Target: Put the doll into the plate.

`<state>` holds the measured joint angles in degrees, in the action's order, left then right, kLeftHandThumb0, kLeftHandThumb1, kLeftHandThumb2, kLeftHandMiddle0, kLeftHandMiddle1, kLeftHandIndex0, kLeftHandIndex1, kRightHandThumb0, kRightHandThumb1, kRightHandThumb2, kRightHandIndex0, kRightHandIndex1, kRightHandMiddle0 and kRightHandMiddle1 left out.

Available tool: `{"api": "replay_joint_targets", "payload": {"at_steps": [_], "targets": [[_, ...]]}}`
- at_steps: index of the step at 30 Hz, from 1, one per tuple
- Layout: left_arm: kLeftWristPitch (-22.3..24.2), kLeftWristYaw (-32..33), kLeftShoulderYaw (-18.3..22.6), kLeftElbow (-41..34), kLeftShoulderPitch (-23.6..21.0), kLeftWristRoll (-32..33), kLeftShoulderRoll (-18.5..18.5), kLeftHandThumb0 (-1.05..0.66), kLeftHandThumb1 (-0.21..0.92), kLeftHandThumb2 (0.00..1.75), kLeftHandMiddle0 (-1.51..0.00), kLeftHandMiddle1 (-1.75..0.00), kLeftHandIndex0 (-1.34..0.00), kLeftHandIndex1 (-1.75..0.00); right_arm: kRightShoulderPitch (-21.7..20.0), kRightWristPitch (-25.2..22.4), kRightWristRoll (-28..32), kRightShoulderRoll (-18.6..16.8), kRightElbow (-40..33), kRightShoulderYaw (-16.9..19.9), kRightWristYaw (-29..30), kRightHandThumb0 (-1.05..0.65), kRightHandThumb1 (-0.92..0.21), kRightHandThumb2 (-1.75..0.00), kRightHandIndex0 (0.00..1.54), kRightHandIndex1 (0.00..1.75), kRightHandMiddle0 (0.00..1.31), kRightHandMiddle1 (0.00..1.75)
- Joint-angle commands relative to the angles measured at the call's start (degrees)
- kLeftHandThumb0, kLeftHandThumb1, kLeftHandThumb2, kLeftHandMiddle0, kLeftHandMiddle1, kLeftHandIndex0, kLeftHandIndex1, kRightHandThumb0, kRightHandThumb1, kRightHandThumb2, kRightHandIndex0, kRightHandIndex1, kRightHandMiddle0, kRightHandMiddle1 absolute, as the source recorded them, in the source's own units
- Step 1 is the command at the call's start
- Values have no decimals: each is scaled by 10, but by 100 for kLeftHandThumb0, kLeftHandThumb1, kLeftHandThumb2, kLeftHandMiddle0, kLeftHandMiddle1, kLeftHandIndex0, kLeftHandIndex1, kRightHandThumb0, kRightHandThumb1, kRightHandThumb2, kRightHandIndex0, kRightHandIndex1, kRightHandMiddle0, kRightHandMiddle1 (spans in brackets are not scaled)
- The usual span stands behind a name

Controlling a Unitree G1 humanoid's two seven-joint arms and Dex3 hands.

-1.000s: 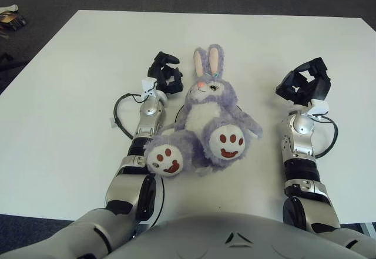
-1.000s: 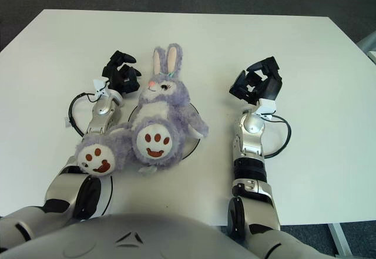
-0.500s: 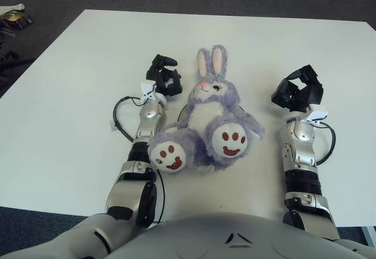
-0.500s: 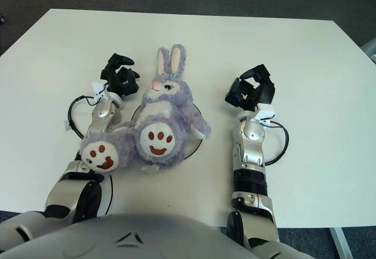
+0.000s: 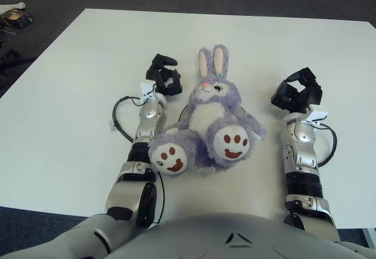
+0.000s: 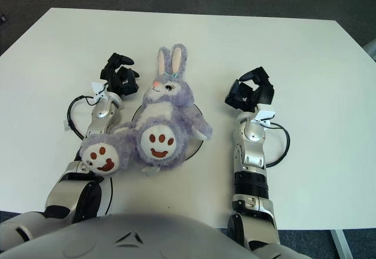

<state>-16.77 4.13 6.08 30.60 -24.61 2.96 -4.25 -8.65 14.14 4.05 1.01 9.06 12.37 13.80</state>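
Doll (image 5: 212, 124), fluffy purple rabbit w/ red-printed soles, sits on round white plate (image 6: 198, 149) btwn hands. Left hand (image 5: 163, 75) beside its head, right hand (image 5: 296, 92) farther off; both curled, holding nothing. White table (image 5: 70, 94) underneath.

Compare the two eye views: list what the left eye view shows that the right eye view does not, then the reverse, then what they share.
Only the left eye view shows the dark clutter on the floor past the table's far left corner.

Only the right eye view shows a pale object at the right edge beyond the table.

Both show the purple bunny doll sitting over the white plate on the white table, the left hand left of the doll's head and the right hand to its right, neither holding anything.
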Motion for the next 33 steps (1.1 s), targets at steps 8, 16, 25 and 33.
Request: {"api": "replay_joint_targets", "payload": {"at_steps": [8, 16, 25, 33], "targets": [[5, 3, 2, 10, 11, 1, 1, -1, 31, 134, -51, -175, -49, -175, 55, -7, 6, -19, 24, 0, -12, -51, -27, -139, 131, 175, 66, 175], [7, 3, 2, 8, 11, 2, 0, -1, 30, 134, -51, -175, -50, -175, 54, -6, 8, -19, 28, 3, -17, -50, -28, -138, 132, 175, 65, 175], [8, -1, 1, 6, 11, 4, 1, -1, 30, 135, -51, -175, -50, -175, 53, -6, 10, -19, 31, 5, -22, -50, -28, -137, 132, 175, 65, 175], [7, -5, 1, 7, 12, 5, 2, -1, 30, 135, -52, -175, -50, -175, 52, -5, 9, -17, 34, 6, -25, -51, -27, -139, 132, 175, 66, 175]]}}
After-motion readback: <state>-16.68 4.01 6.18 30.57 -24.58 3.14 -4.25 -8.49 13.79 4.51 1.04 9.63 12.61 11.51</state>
